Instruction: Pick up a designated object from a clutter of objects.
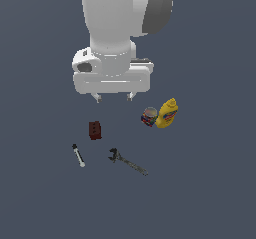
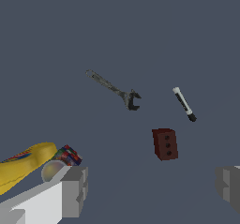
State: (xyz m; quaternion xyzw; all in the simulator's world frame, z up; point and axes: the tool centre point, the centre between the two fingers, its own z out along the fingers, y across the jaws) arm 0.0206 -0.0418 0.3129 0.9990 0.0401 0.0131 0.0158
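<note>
- Flat, featureless slate-blue ground surface (image 1: 210, 193) is filling both views edge to edge.
- Walls, furniture and windows aren't showing anywhere.
- Soft, even light is falling across it; shadows are barely showing.

We count five loose things on the desk (image 1: 215, 193), one of each kind. There's one pen (image 1: 78, 155), whitish with a black tip. We see one brown-red block (image 1: 95, 130) and one dark wrench (image 1: 127, 162). Over toward the exterior view's right we have one yellow bottle (image 1: 167, 113) and one small colourful can (image 1: 149, 117) beside it. That's no duplicates anywhere: one pen, one block, one wrench, one bottle, one can.
</note>
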